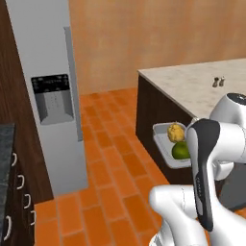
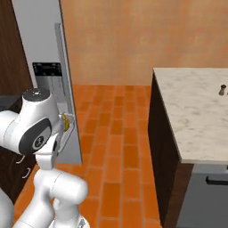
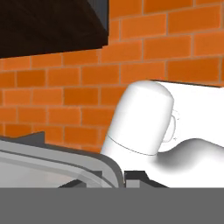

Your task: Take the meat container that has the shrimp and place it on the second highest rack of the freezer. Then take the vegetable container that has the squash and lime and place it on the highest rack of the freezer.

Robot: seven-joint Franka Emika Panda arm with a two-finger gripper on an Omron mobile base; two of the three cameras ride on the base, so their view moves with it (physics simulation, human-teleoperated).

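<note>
gripper: in the hand view the gripper [image 3: 124,178] sits low at the bottom, its jaws closed down tight on the rim of the vegetable container [image 3: 65,168]; the tray wall runs off to the left of the fingertips.
vegetable container: light grey tray [image 1: 166,144], held up in the air off the floor, level or nearly so, beside the white arm.
squash: bumpy yellow lump [image 1: 176,131] in the far half of the tray, away from the jaws; a yellow sliver of it shows past the arm's elbow [image 2: 65,122] in the right base view.
lime: round green ball [image 1: 180,151] in the tray, closer to the jaws than the squash and just beside it.
floor: orange brick tiles [image 1: 115,178] under the tray and beyond the jaws.
island counter: pale stone top on a dark base [image 1: 202,84], just past the tray; two small shakers [image 1: 218,81] stand on it.
freezer: tall light grey unit [image 1: 45,91] with dispenser panel and long bar handle [image 1: 72,81], well apart from the jaws across the floor; its door looks shut from here.
step in hand: judged as the second half of the task, carrying the squash and lime tray toward the freezer.
shrimp container: cannot tell where it is.
next move: likely calls for turning toward the freezer, keeping the tray level, getting the interior open to reach, then sliding the tray onto the highest rack.
</note>
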